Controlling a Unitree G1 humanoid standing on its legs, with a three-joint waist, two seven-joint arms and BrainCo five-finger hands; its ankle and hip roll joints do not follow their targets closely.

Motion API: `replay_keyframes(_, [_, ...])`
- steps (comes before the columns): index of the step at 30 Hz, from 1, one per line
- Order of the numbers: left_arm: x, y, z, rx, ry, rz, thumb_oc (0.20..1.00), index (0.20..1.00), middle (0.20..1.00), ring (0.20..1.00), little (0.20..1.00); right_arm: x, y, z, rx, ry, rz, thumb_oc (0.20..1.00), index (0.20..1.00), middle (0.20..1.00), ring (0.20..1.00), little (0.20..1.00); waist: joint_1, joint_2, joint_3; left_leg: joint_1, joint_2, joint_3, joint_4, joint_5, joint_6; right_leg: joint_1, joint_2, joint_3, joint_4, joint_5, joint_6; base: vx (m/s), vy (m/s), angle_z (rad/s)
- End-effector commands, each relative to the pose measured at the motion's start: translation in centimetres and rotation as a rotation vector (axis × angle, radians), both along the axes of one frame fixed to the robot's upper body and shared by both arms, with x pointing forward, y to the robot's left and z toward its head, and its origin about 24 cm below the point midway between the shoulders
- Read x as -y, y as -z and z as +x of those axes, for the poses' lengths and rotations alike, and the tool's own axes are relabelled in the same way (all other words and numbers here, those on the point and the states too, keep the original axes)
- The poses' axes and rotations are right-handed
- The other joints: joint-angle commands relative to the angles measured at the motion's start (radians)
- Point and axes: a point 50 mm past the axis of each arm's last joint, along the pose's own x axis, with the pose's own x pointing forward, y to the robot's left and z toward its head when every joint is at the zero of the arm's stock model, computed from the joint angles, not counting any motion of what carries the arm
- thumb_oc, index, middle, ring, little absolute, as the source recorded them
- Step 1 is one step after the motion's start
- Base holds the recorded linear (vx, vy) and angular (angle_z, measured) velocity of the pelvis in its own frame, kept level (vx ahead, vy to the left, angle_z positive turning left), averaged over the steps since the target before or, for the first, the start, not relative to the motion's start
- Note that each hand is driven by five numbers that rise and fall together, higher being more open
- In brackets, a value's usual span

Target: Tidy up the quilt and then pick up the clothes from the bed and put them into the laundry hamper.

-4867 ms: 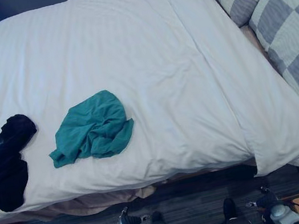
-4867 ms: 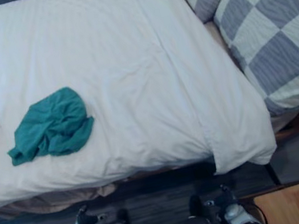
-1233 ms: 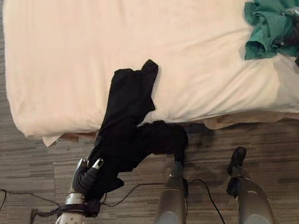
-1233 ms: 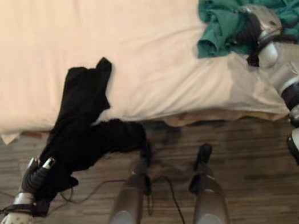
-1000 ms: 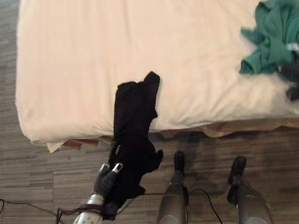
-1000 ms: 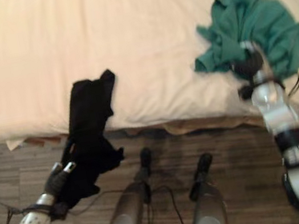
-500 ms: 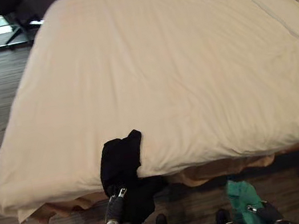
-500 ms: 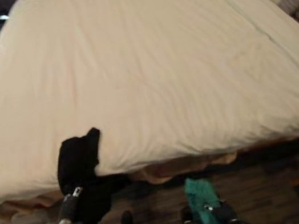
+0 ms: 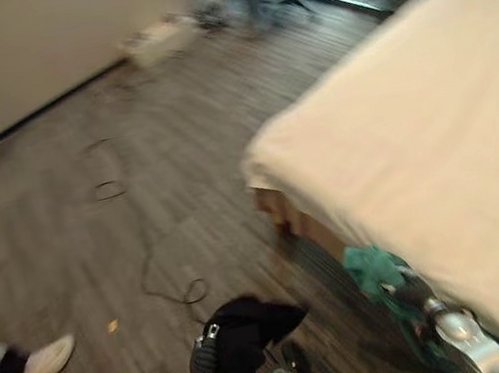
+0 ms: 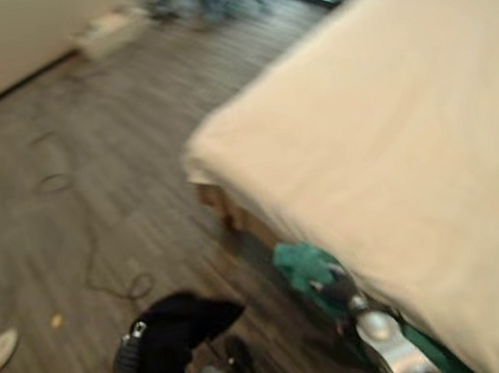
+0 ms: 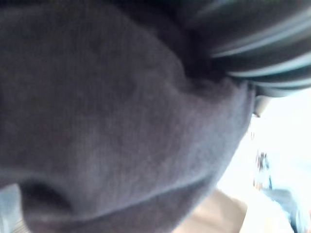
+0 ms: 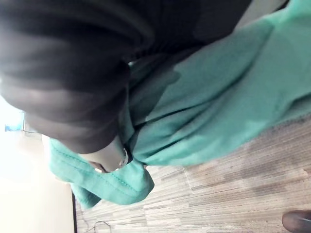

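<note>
left hand (image 9: 206,360) was closed on the black garment (image 9: 245,327), right hand (image 10: 337,289) on the green garment (image 9: 373,266), both near the bed (image 9: 431,116). advice: grips kept firm, cloth off the floor (image 9: 93,233) until the hamper.

No readable text or labels

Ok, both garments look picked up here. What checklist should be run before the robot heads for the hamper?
1. Black garment in left hand: ok, bunched at the hand.
2. Green garment in right hand: ok, wrapped around it.
3. Bed free of clothes: ok on the part in view.
4. Laundry hamper located: cannot tell.
5. Path ahead: not ok, a person's shoe and a cord on the floor.
</note>
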Motion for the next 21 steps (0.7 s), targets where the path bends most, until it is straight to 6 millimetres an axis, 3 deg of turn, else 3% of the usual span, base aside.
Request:
replay_keyframes(1, [-2.6, -2.7, 2.7, 0.119, 0.025, 0.15, 0.2, 0.2, 0.2, 0.2, 0.2, -0.7, -2.4, 3.8, 0.176, 0.057, 0.056, 0.2, 0.2, 0.2, 0.2, 0.2, 0.055, -0.044, 0.06, 0.086, 0.062, -0.216, -0.169, 0.033, -0.165, -0.158, -0.019, 0.057, -0.043, 0.063, 0.068, 0.09, 0.291, 1.65])
replay_keyframes(2, [-2.5, -2.9, 3.3, 0.131, 0.023, 0.152, 0.2, 0.2, 0.2, 0.2, 0.2, -0.7, -2.3, 3.9, 0.176, 0.095, 0.066, 0.2, 0.2, 0.2, 0.2, 0.2, 0.051, -0.042, 0.081, 0.075, 0.024, -0.263, -0.168, 0.014, -0.143, -0.184, -0.085, 0.057, 0.065, 0.117, 0.106, 0.09, 0.287, 1.7])
replay_keyframes(3, [-2.5, -2.9, 3.4, 0.133, 0.024, 0.153, 0.2, 0.2, 0.2, 0.2, 0.2, -0.7, -2.3, 3.9, 0.178, 0.096, 0.066, 0.2, 0.2, 0.2, 0.2, 0.2, 0.047, -0.045, 0.082, 0.072, 0.018, -0.265, -0.167, 0.014, -0.14, -0.185, -0.092, 0.053, 0.07, 0.117, 0.109, 0.12, 0.366, 1.84])
replay_keyframes(4, [-2.6, -3.7, 4.3, 0.176, 0.005, 0.157, 0.2, 0.2, 0.2, 0.2, 0.2, -0.5, -2.2, 4.1, 0.178, 0.151, 0.086, 0.2, 0.2, 0.2, 0.2, 0.2, 0.028, -0.032, 0.099, 0.072, -0.015, -0.342, -0.208, 0.015, -0.119, -0.259, -0.064, 0.196, 0.157, 0.114, 0.108, 0.05, 0.331, 1.79])
replay_keyframes(5, [-1.7, -4.0, 5.0, 0.201, 0.027, 0.147, 0.2, 0.2, 0.2, 0.2, 0.2, -0.5, -2.4, 4.4, 0.186, 0.165, 0.093, 0.2, 0.2, 0.2, 0.2, 0.2, 0.016, -0.017, 0.102, 0.073, -0.022, -0.375, -0.243, 0.047, -0.119, -0.32, 0.001, 0.278, 0.163, 0.055, 0.066, 0.14, 0.385, 1.3])
replay_keyframes(6, [-1.0, -4.3, 5.7, 0.222, 0.05, 0.138, 0.2, 0.2, 0.2, 0.2, 0.2, -0.2, -2.5, 4.5, 0.195, 0.178, 0.084, 0.2, 0.2, 0.2, 0.2, 0.2, -0.004, -0.007, 0.107, 0.087, -0.037, -0.432, -0.259, 0.055, -0.125, -0.368, 0.078, 0.366, 0.135, -0.012, 0.057, 0.16, 0.197, 2.14])
replay_keyframes(7, [-0.6, -4.6, 6.1, 0.241, 0.061, 0.125, 0.2, 0.2, 0.2, 0.2, 0.2, 0.2, -2.6, 4.5, 0.203, 0.188, 0.066, 0.2, 0.2, 0.2, 0.2, 0.2, -0.012, -0.006, 0.112, 0.1, -0.056, -0.469, -0.268, 0.052, -0.13, -0.371, 0.108, 0.402, 0.076, -0.029, 0.066, 0.16, 0.091, 1.72])
replay_keyframes(8, [-0.6, -4.6, 6.1, 0.241, 0.062, 0.125, 0.2, 0.2, 0.2, 0.2, 0.2, 0.2, -2.6, 4.5, 0.203, 0.188, 0.066, 0.2, 0.2, 0.2, 0.2, 0.2, -0.014, -0.004, 0.112, 0.098, -0.055, -0.471, -0.269, 0.054, -0.13, -0.369, 0.111, 0.399, 0.071, -0.025, 0.065, 0.2, 0.005, 2.35])
replay_keyframes(9, [-0.1, -4.7, 6.4, 0.251, 0.096, 0.118, 0.2, 0.2, 0.2, 0.2, 0.2, 0.8, -2.8, 4.6, 0.213, 0.198, 0.04, 0.2, 0.2, 0.2, 0.2, 0.2, -0.031, 0.0, 0.109, 0.118, -0.072, -0.538, -0.29, 0.051, -0.137, -0.368, 0.122, 0.422, -0.029, -0.009, 0.053, 0.12, -0.02, 1.56])
replay_keyframes(10, [-0.1, -4.7, 6.4, 0.251, 0.096, 0.118, 0.2, 0.2, 0.2, 0.2, 0.2, 0.8, -2.8, 4.6, 0.213, 0.198, 0.04, 0.2, 0.2, 0.2, 0.2, 0.2, -0.032, 0.001, 0.109, 0.117, -0.072, -0.539, -0.29, 0.051, -0.137, -0.368, 0.122, 0.422, -0.03, -0.009, 0.053, 0.24, -0.027, 1.68])
replay_keyframes(11, [-0.1, -4.7, 6.4, 0.25, 0.107, 0.13, 0.2, 0.2, 0.2, 0.2, 0.2, 1.2, -2.9, 4.6, 0.217, 0.206, 0.026, 0.2, 0.2, 0.2, 0.2, 0.2, -0.042, -0.003, 0.104, 0.133, -0.085, -0.574, -0.292, 0.042, -0.134, -0.377, 0.135, 0.46, -0.099, 0.002, 0.046, 0.22, -0.036, 1.54])
replay_keyframes(12, [0.0, -4.5, 6.4, 0.232, 0.132, 0.146, 0.2, 0.2, 0.2, 0.2, 0.2, 1.4, -2.6, 4.3, 0.197, 0.207, 0.013, 0.2, 0.2, 0.2, 0.2, 0.2, -0.046, -0.025, 0.107, 0.132, -0.122, -0.605, -0.24, 0.01, -0.121, -0.349, 0.133, 0.501, -0.183, 0.028, 0.044, 0.26, -0.064, 1.2])
replay_keyframes(14, [0.3, -4.1, 6.4, 0.212, 0.14, 0.148, 0.2, 0.2, 0.2, 0.2, 0.2, 1.4, -2.6, 4.7, 0.191, 0.198, -0.009, 0.2, 0.2, 0.2, 0.2, 0.2, -0.033, -0.041, 0.107, 0.126, -0.147, -0.619, -0.204, -0.016, -0.113, -0.328, 0.118, 0.486, -0.19, 0.049, 0.055, 0.09, -0.047, 0.98])
replay_keyframes(15, [3.4, -1.7, 9.8, 0.082, 0.117, 0.095, 0.2, 0.2, 0.2, 0.2, 0.2, 2.1, -1.6, 8.3, 0.053, -0.03, -0.205, 0.2, 0.2, 0.2, 0.2, 0.2, -0.092, -0.015, 0.126, 0.241, -0.127, -0.548, -0.33, -0.004, -0.087, -0.36, 0.215, 0.598, -0.193, 0.046, 0.013, 0.07, -0.041, 0.72])
replay_keyframes(20, [3.7, -0.7, 8.6, 0.033, 0.175, 0.14, 0.2, 0.2, 0.2, 0.2, 0.2, 2.4, -0.7, 6.7, 0.012, -0.019, -0.172, 0.2, 0.2, 0.2, 0.2, 0.2, -0.078, -0.019, 0.11, 0.275, -0.114, -0.583, -0.322, -0.034, -0.105, -0.315, 0.225, 0.568, -0.218, 0.027, -0.005, 0.17, -0.128, -0.01])
replay_keyframes(21, [3.7, -0.4, 8.0, 0.016, 0.239, 0.177, 0.2, 0.2, 0.2, 0.2, 0.2, 2.6, -0.9, 6.6, 0.02, -0.027, -0.169, 0.2, 0.2, 0.2, 0.2, 0.2, -0.067, -0.022, 0.12, 0.262, -0.119, -0.58, -0.212, -0.073, -0.123, -0.283, 0.226, 0.554, -0.25, 0.016, -0.021, 0.22, -0.198, 0.01])
